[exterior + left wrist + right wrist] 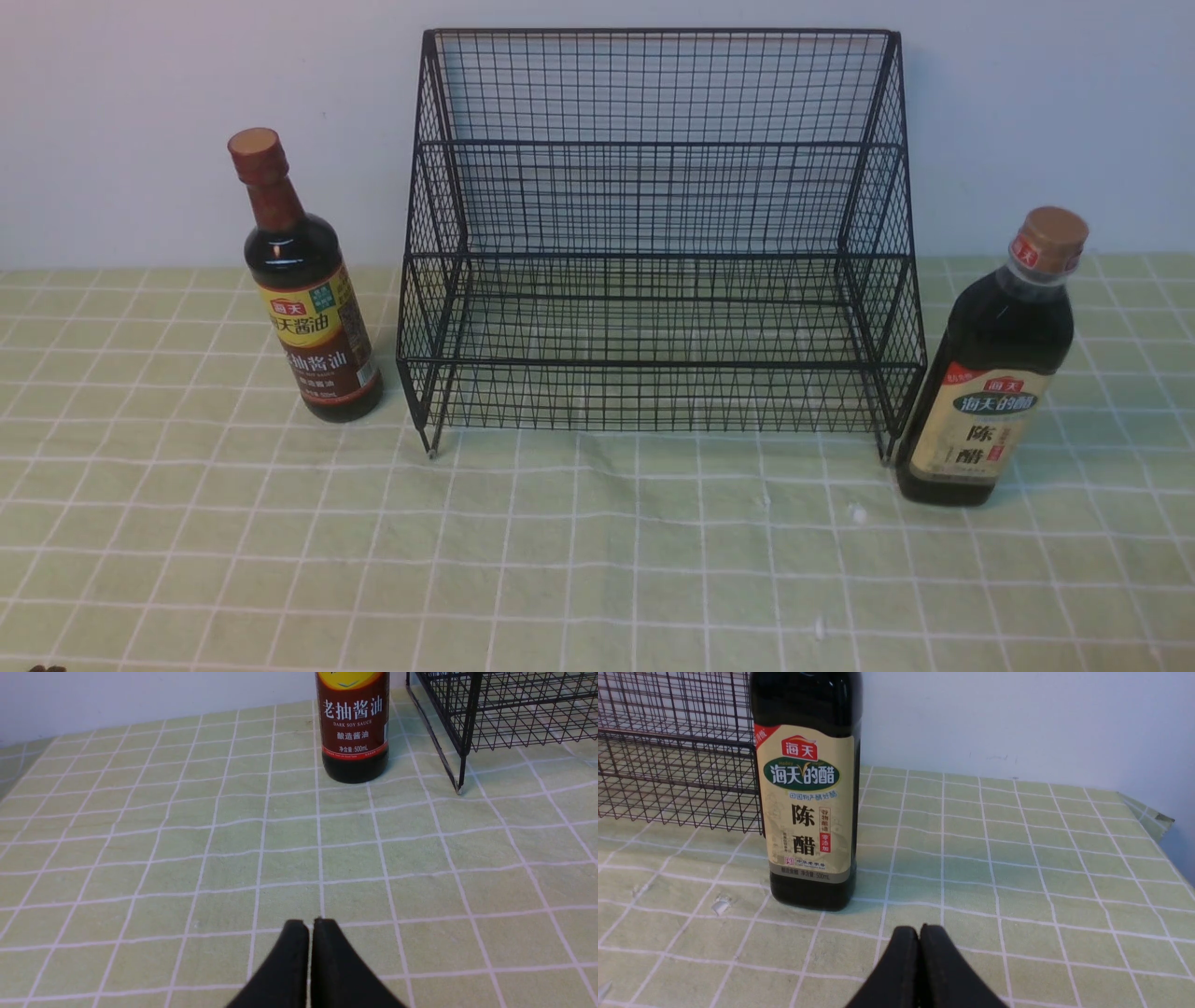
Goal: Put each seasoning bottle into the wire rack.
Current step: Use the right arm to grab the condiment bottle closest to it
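Front view: green check cloth [597, 560] fills the foreground. Wire rack [658, 254] at 12 o'clk, upright, back twd wall [187, 93]. Both bottles stand on the cloth, outside the rack. Larger bottle [994, 373], tan cap, at rack's 4 o'clk, just beside its R front foot. Slim bottle [313, 308] at rack's 9 o'clk, small gap. L gripper [310, 926] & R gripper [919, 932]: jaws pinched together, nothing held, each apart from its bottle.

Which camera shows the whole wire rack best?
The front view: the wire rack appears whole, both tiers empty. The left wrist view catches only a lower corner and foot; the right wrist view only part of its mesh.
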You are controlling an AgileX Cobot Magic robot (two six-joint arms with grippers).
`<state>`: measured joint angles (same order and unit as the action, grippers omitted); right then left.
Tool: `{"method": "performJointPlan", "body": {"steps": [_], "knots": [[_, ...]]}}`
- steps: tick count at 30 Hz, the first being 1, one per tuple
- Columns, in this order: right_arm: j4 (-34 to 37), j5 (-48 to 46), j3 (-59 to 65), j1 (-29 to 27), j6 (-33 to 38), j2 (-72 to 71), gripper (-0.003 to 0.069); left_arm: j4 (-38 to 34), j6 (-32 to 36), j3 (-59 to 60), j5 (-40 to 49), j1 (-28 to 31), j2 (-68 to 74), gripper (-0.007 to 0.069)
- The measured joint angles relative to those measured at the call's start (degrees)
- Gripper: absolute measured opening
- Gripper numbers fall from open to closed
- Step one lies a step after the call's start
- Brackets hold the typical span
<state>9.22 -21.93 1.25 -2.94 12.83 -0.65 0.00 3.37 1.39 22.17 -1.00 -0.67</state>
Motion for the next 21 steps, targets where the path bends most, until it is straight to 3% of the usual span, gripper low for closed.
{"method": "performJointPlan", "body": {"steps": [18, 21], "knots": [[0.3, 0.0, 0.0, 0.0, -0.1, 0.0, -0.0015, 0.0, 0.0, 0.0, 0.0, 0.0, 0.0, -0.0006], [5.8, 2.0, 0.2, 0.0, -2.1, 0.0, -0.0015, 0.0, 0.0, 0.0, 0.0, 0.0, 0.0, -0.0006]]}}
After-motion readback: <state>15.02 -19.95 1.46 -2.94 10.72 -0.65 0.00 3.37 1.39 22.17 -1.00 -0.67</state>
